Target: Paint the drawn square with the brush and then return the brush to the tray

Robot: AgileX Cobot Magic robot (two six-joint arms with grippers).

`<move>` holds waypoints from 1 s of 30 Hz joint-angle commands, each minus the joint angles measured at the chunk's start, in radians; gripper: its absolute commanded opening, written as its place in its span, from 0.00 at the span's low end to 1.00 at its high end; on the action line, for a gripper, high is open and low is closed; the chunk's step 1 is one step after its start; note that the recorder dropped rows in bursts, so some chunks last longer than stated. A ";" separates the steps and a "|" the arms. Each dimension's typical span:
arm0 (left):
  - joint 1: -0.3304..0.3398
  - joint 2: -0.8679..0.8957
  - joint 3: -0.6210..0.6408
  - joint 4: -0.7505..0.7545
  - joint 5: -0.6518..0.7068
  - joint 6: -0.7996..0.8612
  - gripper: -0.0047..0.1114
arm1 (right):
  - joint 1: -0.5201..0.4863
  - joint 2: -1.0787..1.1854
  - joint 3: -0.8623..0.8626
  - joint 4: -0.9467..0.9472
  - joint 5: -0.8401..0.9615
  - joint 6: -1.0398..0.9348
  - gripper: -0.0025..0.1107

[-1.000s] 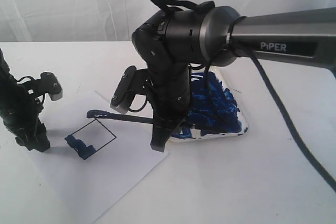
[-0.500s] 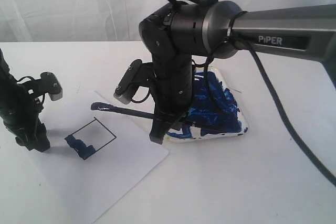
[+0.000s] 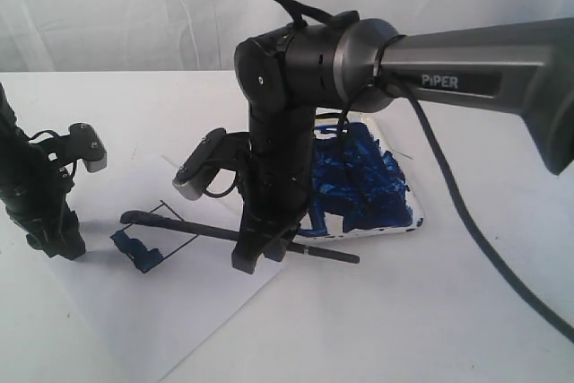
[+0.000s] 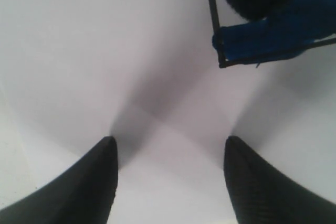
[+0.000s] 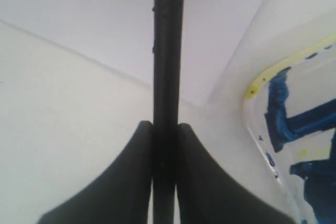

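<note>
**Exterior view: one brush held across the drawn square**

One drawn square [image 3: 154,238] is seen on one white paper sheet [image 3: 179,311]; only the corner nearest the left arm is filled with blue streaks. One brush [image 3: 202,230] is held nearly level over the square, its dark tip just past the square's far edge and its other end reaching away from the square. Whether the tip touches the paper cannot be told. The brush shaft is clamped by the right gripper [image 3: 260,248], which stands just beside the square. One tray [image 3: 395,224], smeared with blue, is set on the table [image 3: 404,329] beyond that gripper, apart from the square. The left gripper [image 3: 54,244] is placed near the painted corner.

In the right wrist view, the brush [image 5: 168,51] is shown pinched tight by the right gripper [image 5: 165,127], and the yellow rim of the tray [image 5: 262,77] is made out. In the left wrist view, the left gripper [image 4: 169,142] is seen spread wide with nothing in it, above the paper sheet [image 4: 131,51]; the drawn square [image 4: 252,45] is seen close, with a blurred dark shape over it.
</note>
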 commanded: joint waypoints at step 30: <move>0.002 0.032 0.018 0.005 0.022 -0.007 0.59 | -0.003 0.076 0.001 -0.091 -0.029 0.101 0.02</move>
